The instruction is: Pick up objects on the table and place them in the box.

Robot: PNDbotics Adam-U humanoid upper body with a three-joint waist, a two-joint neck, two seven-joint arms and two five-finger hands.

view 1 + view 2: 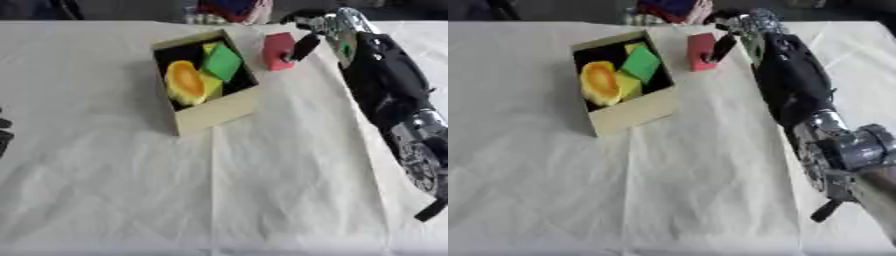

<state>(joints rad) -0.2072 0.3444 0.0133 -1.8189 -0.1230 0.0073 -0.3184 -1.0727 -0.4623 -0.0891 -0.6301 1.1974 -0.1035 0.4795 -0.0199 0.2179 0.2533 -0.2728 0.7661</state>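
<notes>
Your right hand point(308, 40) reaches for the red block point(277, 51) at upper right. The cardboard box point(215, 111) beside it holds green, yellow and orange shapes. No writing is readable.

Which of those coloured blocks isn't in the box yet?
The red block, at the right hand beside the box; the green one already lies inside.

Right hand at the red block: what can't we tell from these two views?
- Right hand: its thumb is in front of the red block in both eye views, so contact with the block is unclear.
- Box: the orange piece and green block hide what lies beneath.
- Left hand: cut off by the left edge of the left eye view; absent from the right eye view.
</notes>
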